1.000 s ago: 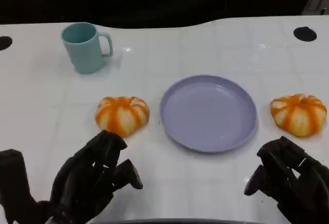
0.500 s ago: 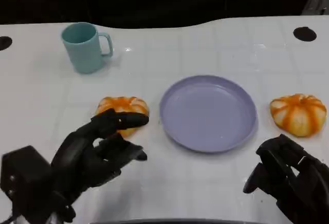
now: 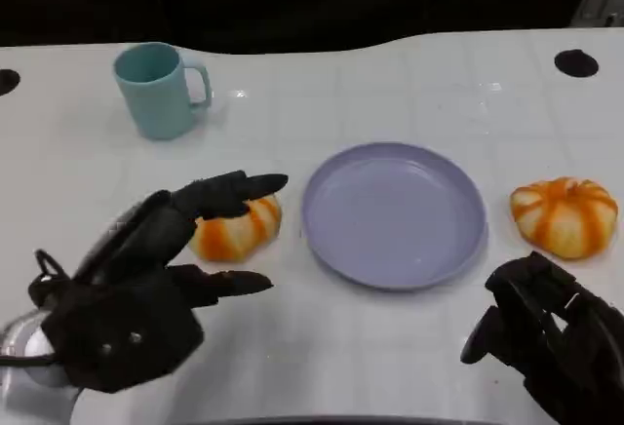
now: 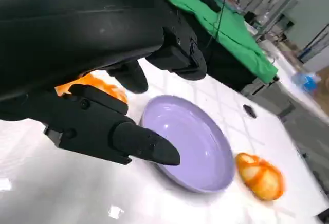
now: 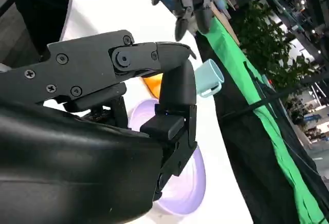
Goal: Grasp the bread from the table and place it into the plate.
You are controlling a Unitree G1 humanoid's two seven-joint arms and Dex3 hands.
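— Bread (image 3: 234, 229) sits near the bench's middle, just left of the plate (image 3: 394, 213); my left hand (image 3: 146, 279) is spread over it, holding nothing.
— Risk?
— Fingers closing early could shove it against the plate rim.
— Right hand (image 3: 546, 332)?
— Curled, empty, near the front edge.

Table (image 3: 390, 74): white, glossy. Plate (image 3: 394, 213): lavender. Mug (image 3: 156, 89): pale teal. Both breads (image 3: 234, 225) (image 3: 564, 214): orange with cream stripes. Hands (image 3: 146, 279) (image 3: 546, 337): black. Cloth (image 4: 226, 34) beyond the table: green.
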